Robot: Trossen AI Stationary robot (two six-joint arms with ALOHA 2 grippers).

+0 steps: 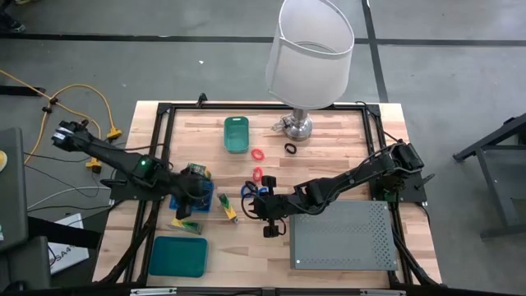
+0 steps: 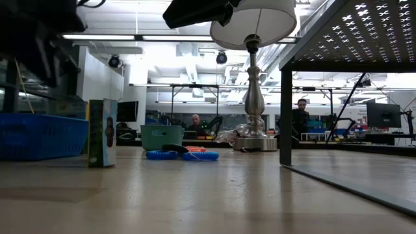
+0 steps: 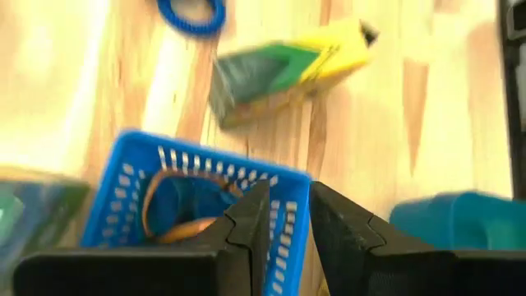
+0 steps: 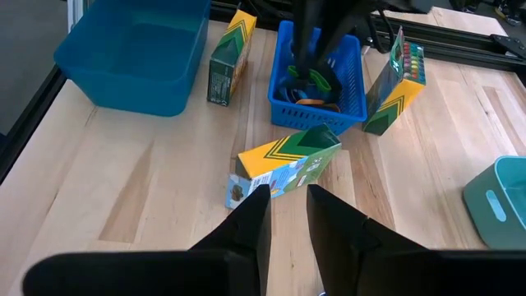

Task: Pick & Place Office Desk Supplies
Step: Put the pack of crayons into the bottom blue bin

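A blue slotted basket (image 1: 205,200) (image 4: 316,111) stands left of the table's centre, with a tan loop (image 3: 177,214) and other small pieces inside. My left gripper (image 1: 195,195) (image 3: 289,205) hovers over the basket's rim, fingers a narrow gap apart and nothing between them. Yellow-and-green boxes sit around the basket: one lies flat (image 4: 283,168), one leans on the basket's side (image 4: 394,82), one lies near the teal tray (image 4: 226,57). My right gripper (image 1: 256,207) (image 4: 288,201) is open just short of the flat box. Red rings (image 1: 257,173), a blue ring (image 1: 246,191) and a black ring (image 1: 290,148) lie on the wood.
A big white-shaded lamp (image 1: 308,57) stands at the far edge, with a small teal bin (image 1: 236,133) left of it. A grey perforated box (image 1: 341,234) fills the near right. A teal tray (image 1: 177,256) sits at the near left. Bare wood lies between the rings and the bin.
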